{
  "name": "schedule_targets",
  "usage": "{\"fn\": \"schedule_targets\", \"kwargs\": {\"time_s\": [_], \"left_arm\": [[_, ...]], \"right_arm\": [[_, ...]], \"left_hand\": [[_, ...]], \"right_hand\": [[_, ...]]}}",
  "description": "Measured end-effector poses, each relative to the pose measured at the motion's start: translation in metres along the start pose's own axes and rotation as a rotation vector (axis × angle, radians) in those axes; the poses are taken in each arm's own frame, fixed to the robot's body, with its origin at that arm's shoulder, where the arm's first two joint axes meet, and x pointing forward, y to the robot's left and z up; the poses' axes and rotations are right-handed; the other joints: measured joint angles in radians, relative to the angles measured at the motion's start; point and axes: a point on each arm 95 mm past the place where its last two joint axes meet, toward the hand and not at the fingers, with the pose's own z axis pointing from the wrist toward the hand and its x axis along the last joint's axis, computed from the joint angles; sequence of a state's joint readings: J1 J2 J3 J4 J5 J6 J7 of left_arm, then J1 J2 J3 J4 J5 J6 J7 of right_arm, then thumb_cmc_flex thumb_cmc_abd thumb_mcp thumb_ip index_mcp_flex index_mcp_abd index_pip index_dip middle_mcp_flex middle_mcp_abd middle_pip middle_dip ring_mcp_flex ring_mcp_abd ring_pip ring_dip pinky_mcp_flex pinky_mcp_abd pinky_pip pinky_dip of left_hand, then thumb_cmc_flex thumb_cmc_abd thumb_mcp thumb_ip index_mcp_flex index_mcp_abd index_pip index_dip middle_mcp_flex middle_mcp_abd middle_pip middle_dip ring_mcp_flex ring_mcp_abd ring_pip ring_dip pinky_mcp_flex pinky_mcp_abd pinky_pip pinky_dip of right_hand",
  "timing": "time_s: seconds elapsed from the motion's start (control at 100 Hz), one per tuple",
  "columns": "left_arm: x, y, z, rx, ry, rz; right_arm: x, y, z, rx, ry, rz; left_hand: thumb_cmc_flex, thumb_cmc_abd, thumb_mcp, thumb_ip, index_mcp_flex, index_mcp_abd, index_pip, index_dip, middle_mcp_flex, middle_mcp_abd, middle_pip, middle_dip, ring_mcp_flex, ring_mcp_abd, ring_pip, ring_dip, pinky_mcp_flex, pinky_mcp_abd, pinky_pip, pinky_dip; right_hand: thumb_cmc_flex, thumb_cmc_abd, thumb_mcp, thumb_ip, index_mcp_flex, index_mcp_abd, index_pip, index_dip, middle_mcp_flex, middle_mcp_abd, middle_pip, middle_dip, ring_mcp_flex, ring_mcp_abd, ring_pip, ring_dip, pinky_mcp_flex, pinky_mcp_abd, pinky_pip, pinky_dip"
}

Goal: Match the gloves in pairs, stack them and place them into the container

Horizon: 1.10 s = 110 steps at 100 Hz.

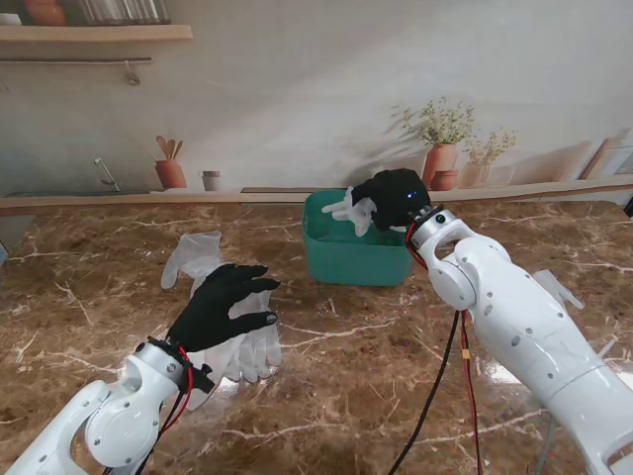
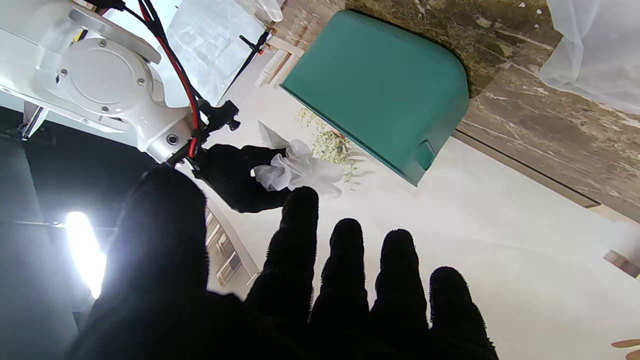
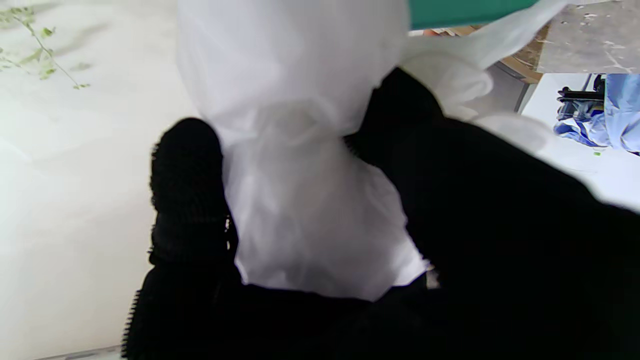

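My right hand (image 1: 396, 198) is shut on a crumpled white glove (image 1: 353, 211) and holds it over the green container (image 1: 348, 259) at the back of the table. The right wrist view is filled by that glove (image 3: 305, 200) between black fingers (image 3: 187, 190). In the left wrist view the same right hand (image 2: 235, 172) shows with the glove (image 2: 297, 170) bunched in it, beside the container (image 2: 385, 85). My left hand (image 1: 223, 302) is open, fingers spread (image 2: 345, 270), above white gloves (image 1: 252, 346) lying flat on the table. Another white glove (image 1: 193, 255) lies farther from me.
The marble table (image 1: 346, 396) ends at a wooden ledge (image 1: 119, 203) along the back wall. Potted plants (image 1: 440, 148) and a utensil pot (image 1: 170, 170) appear on the wall behind. Red and black cables (image 1: 450, 386) hang from my right arm.
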State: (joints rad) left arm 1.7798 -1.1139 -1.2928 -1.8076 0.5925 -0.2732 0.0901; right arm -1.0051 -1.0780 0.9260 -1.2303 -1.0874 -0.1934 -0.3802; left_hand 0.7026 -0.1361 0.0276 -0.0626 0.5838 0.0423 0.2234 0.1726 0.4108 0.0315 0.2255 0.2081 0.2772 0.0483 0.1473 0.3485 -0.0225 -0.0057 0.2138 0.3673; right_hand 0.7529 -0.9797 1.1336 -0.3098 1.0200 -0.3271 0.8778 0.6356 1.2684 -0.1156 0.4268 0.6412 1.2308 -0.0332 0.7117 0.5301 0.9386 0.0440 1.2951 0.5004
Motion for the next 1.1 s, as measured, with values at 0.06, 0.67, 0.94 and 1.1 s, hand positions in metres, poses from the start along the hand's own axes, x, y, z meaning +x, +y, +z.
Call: {"fn": "schedule_targets", "kwargs": {"time_s": [0.06,0.67,0.94,1.1], "left_arm": [[0.000,0.000,0.000,-0.001,-0.002,0.000],[-0.008,-0.002,-0.002,-0.009,-0.034,0.009],[-0.009,-0.002,-0.001,-0.009,-0.035,0.011],[-0.009,-0.002,-0.001,-0.010,-0.034,0.011]], "right_arm": [[-0.003,-0.004,0.005,0.013,-0.006,0.000],[-0.036,-0.040,0.031,0.162,-0.097,0.009],[-0.040,-0.044,0.026,0.275,-0.113,-0.010],[-0.044,-0.041,0.020,0.286,-0.123,-0.004]], "left_hand": [[0.000,0.000,0.000,0.000,0.000,0.000,0.000,0.000,0.000,0.000,0.000,0.000,0.000,0.000,0.000,0.000,0.000,0.000,-0.001,0.000],[0.000,0.000,0.000,0.000,0.000,0.000,0.000,0.000,0.000,0.000,-0.001,0.000,-0.023,-0.011,-0.012,0.000,0.000,0.000,-0.012,0.002],[0.000,0.000,0.000,0.000,0.000,0.000,0.000,0.000,0.000,0.000,-0.001,0.000,-0.023,-0.012,-0.012,0.000,0.000,0.000,-0.013,0.012],[0.000,0.000,0.000,0.000,0.000,0.000,0.000,0.000,0.000,0.000,-0.001,0.000,-0.023,-0.012,-0.012,0.000,0.000,0.000,-0.013,0.012]], "right_hand": [[-0.001,0.005,-0.005,0.000,-0.002,-0.001,0.007,-0.008,-0.001,-0.001,0.000,0.000,0.000,-0.001,-0.002,0.000,0.000,0.000,0.000,0.000],[-0.045,0.050,-0.025,0.003,-0.121,0.014,-0.020,-0.124,-0.075,-0.004,-0.042,0.006,-0.047,-0.005,-0.134,0.027,-0.125,0.001,-0.042,0.000],[-0.289,0.021,0.000,0.113,-0.258,0.149,-0.498,-0.100,-0.328,-0.004,-0.107,-0.164,-0.273,-0.024,-0.334,-0.005,-0.360,0.016,-0.230,0.022],[-0.392,0.012,-0.004,0.113,-0.305,0.150,-0.540,-0.138,-0.402,-0.002,-0.150,-0.202,-0.343,0.006,-0.381,-0.027,-0.420,0.031,-0.290,0.035]]}}
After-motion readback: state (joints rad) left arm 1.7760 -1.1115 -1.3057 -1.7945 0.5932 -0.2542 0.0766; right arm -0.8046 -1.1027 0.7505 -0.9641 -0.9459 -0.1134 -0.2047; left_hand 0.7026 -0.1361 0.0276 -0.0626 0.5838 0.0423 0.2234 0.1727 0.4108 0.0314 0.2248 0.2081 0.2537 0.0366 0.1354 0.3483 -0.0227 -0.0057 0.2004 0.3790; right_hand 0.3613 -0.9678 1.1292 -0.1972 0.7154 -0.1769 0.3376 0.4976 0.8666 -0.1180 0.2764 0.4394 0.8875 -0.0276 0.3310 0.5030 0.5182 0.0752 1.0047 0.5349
